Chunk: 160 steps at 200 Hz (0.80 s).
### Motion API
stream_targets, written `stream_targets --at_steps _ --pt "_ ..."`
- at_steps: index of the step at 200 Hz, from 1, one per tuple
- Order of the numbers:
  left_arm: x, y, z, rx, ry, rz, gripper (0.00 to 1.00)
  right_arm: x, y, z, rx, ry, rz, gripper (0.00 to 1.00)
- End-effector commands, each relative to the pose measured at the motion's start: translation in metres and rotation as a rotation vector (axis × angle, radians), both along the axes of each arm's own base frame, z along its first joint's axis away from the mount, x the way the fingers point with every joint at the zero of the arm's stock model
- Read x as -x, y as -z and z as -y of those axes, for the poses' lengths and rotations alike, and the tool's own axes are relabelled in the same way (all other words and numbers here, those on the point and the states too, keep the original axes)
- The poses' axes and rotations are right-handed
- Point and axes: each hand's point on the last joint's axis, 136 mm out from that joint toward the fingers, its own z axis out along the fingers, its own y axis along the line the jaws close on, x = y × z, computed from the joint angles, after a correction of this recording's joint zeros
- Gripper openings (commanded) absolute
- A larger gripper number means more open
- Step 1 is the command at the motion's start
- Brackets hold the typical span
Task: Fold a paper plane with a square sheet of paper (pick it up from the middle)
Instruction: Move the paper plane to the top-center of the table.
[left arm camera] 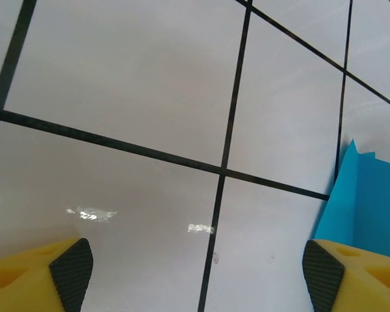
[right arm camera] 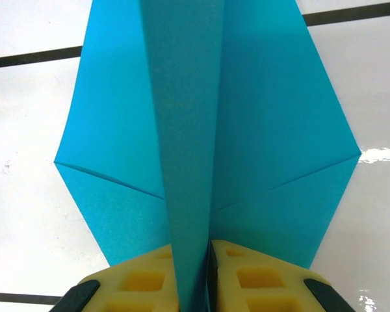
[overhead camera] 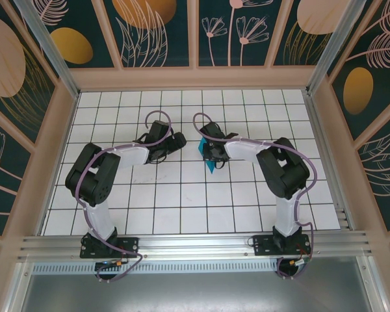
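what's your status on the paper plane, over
Left gripper open, empty, above the tiled table. Right gripper closing on the paper plane, around its centre fold. Nothing in the way.

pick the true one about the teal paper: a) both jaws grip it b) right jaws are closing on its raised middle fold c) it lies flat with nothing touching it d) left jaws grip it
b: the right jaws are closing on the raised centre fold of the teal paper, while the left jaws stand wide apart over bare table.
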Motion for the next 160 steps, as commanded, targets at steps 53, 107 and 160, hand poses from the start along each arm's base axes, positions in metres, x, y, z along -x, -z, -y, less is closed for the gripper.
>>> stream_targets --at_steps 53,107,160 --pt "-0.002 -0.018 -0.038 -0.087 -0.086 0.036 0.98 -0.026 -0.015 0.002 0.083 0.016 0.044 0.05" --pt "0.01 -0.01 -0.065 -0.127 -0.125 0.015 0.99 -0.073 -0.018 -0.001 0.102 -0.037 0.086 0.06" --pt "0.01 -0.01 -0.063 -0.128 -0.113 0.016 0.98 -0.086 -0.005 0.002 0.119 -0.032 0.062 0.08"
